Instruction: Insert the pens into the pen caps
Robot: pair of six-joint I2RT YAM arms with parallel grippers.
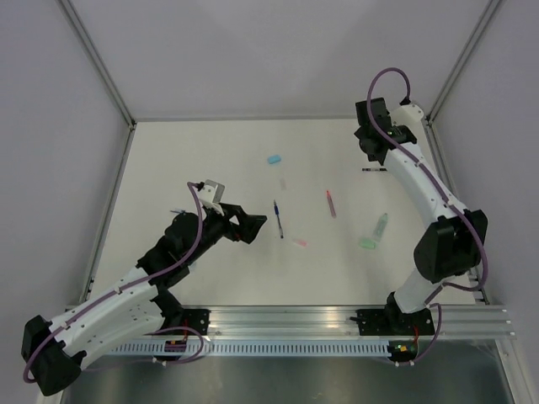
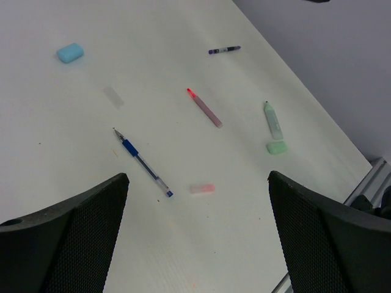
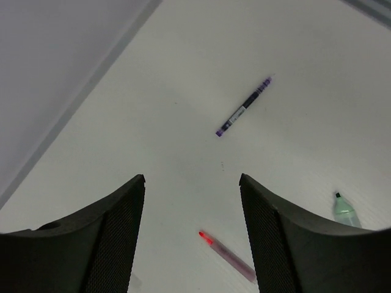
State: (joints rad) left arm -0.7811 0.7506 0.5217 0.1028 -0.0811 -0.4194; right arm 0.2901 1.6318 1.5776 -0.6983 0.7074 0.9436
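My left gripper (image 1: 253, 225) (image 2: 197, 176) is open and empty, hovering just left of the blue pen (image 1: 278, 220) (image 2: 143, 162). A pink cap (image 1: 300, 242) (image 2: 202, 188) lies past its fingertips. The pink pen (image 1: 331, 203) (image 2: 204, 108) (image 3: 227, 255) lies mid-table. A pale green marker (image 1: 381, 223) (image 2: 274, 120) (image 3: 344, 209) lies beside its green cap (image 1: 366, 242) (image 2: 277, 147). A light blue cap (image 1: 274, 158) (image 2: 70, 52) and a faint clear cap (image 1: 283, 182) (image 2: 113, 96) lie further back. My right gripper (image 1: 369, 150) (image 3: 191, 177) is open and empty above a dark pen (image 1: 375, 170) (image 2: 224, 50) (image 3: 243, 107).
White table with grey walls left, back and right. An aluminium rail (image 1: 354, 318) runs along the near edge by the arm bases. The right arm (image 1: 421, 181) reaches along the right side of the table.
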